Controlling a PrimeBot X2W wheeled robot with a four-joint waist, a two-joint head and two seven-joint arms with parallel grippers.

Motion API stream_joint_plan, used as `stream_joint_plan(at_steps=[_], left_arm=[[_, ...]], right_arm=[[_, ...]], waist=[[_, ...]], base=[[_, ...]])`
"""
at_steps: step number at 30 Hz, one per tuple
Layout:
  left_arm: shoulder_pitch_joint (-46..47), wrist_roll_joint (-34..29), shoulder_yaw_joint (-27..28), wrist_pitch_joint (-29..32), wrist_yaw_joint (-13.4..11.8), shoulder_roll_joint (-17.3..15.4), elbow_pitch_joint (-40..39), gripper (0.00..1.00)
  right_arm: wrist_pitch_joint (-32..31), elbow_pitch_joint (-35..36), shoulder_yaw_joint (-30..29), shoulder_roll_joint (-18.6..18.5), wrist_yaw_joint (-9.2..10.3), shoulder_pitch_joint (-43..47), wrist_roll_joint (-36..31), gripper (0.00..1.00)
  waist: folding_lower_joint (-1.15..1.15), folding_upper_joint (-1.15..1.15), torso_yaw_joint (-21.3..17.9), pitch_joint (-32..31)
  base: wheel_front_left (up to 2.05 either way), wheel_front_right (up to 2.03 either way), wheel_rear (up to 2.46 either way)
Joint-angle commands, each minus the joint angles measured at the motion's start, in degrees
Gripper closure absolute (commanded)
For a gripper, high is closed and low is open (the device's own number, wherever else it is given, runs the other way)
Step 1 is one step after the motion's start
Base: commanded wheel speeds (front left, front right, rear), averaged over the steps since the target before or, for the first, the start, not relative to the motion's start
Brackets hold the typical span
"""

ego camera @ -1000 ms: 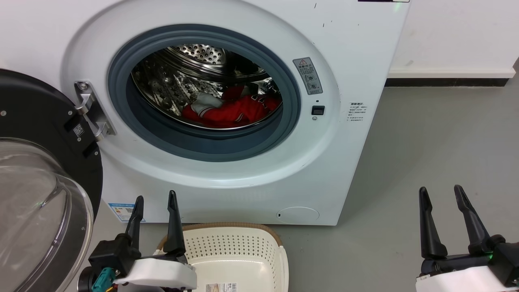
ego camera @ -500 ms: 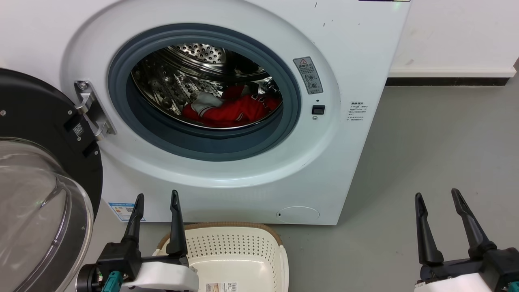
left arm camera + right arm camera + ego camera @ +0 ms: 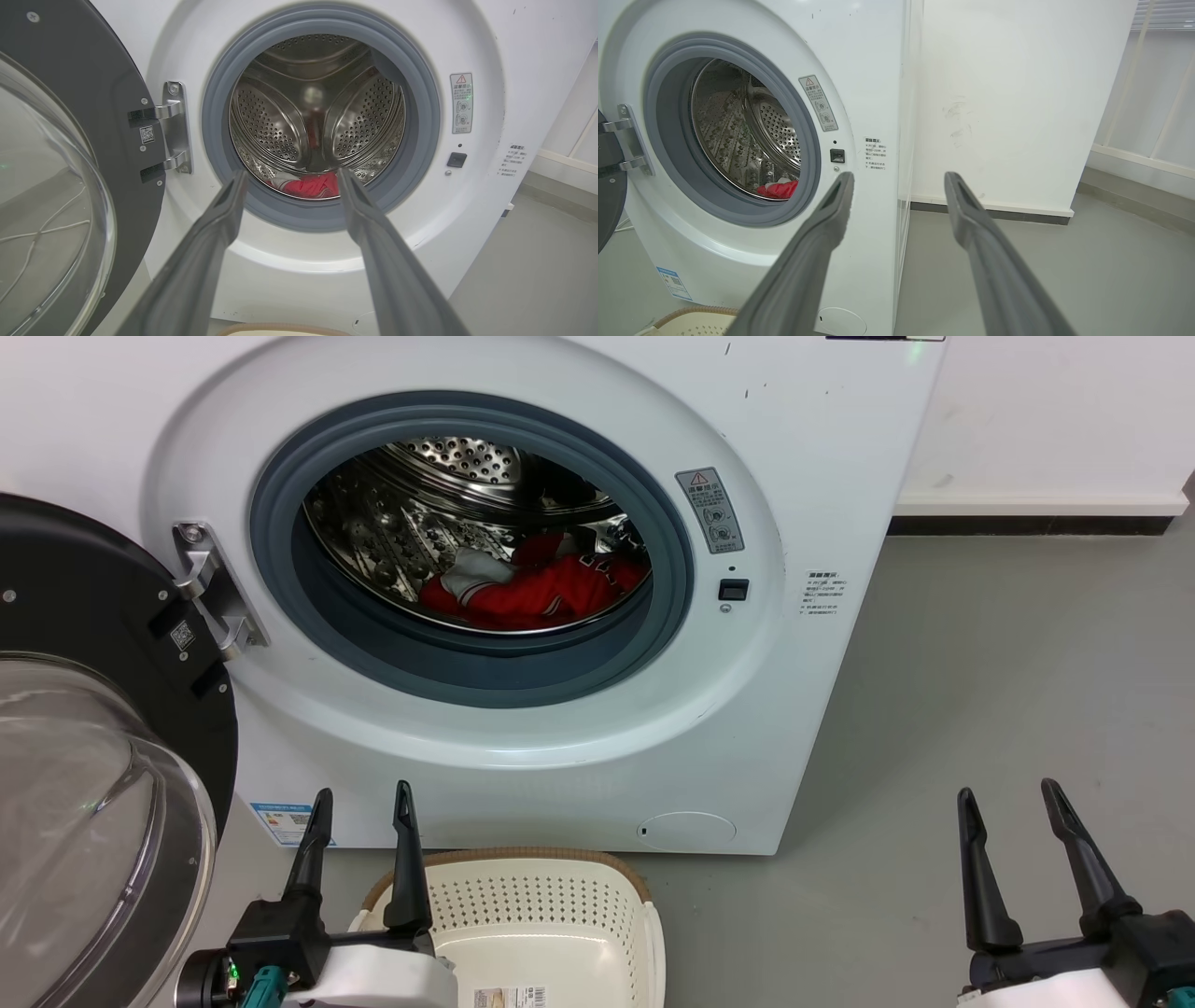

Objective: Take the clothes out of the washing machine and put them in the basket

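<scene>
The washing machine (image 3: 523, 747) stands with its round opening uncovered and its door (image 3: 93, 756) swung out to the left. Red and white clothes (image 3: 537, 588) lie at the bottom of the steel drum, and they also show low in the drum as clothes (image 3: 310, 184) and clothes (image 3: 779, 189). The cream basket (image 3: 560, 915) sits on the floor right in front of the machine. My left gripper (image 3: 362, 803) is open over the basket's left rim, pointing at the drum, with nothing between its fingers. My right gripper (image 3: 1008, 793) is open above bare floor to the machine's right.
Grey floor (image 3: 980, 663) stretches to the right of the machine. A white wall with a dark skirting (image 3: 1027, 523) runs behind it. The open door's glass bubble (image 3: 84, 821) bulges out at the left, close to my left arm.
Both grippers have shifted only slightly, the right one a little leftward. Clothes, basket and door have not moved.
</scene>
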State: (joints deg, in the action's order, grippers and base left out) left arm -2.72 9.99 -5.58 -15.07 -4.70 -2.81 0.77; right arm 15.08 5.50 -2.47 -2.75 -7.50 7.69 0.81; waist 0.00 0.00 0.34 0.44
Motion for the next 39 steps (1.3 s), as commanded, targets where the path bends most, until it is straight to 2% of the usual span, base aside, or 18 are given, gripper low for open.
stream_joint_plan(at_steps=[1, 28, 39], left_arm=[[-0.3, 0.08, -0.01, -0.16, 0.1, -0.13, 0.17, 0.0], [-0.08, -0.54, -0.02, -0.16, -0.03, -0.12, 0.56, 0.0], [8.27, -1.89, 1.22, -0.16, 2.48, -0.11, 7.1, 0.0]], right_arm=[[0.14, -0.23, -0.04, -0.23, 0.02, 0.57, 0.07, 0.0], [0.13, -1.65, 0.42, -0.23, 0.02, 0.23, 0.11, 0.0], [0.13, -0.51, 0.95, -0.22, 0.02, -1.97, -0.38, 0.0]], waist=[[0.0, 0.0, 0.0, -0.01], [0.0, 0.0, -0.16, 0.33], [0.0, 0.0, -2.03, 4.3]], base=[[0.0, 0.0, 0.0], [0.0, 0.0, 0.0], [0.0, 0.0, 0.0]])
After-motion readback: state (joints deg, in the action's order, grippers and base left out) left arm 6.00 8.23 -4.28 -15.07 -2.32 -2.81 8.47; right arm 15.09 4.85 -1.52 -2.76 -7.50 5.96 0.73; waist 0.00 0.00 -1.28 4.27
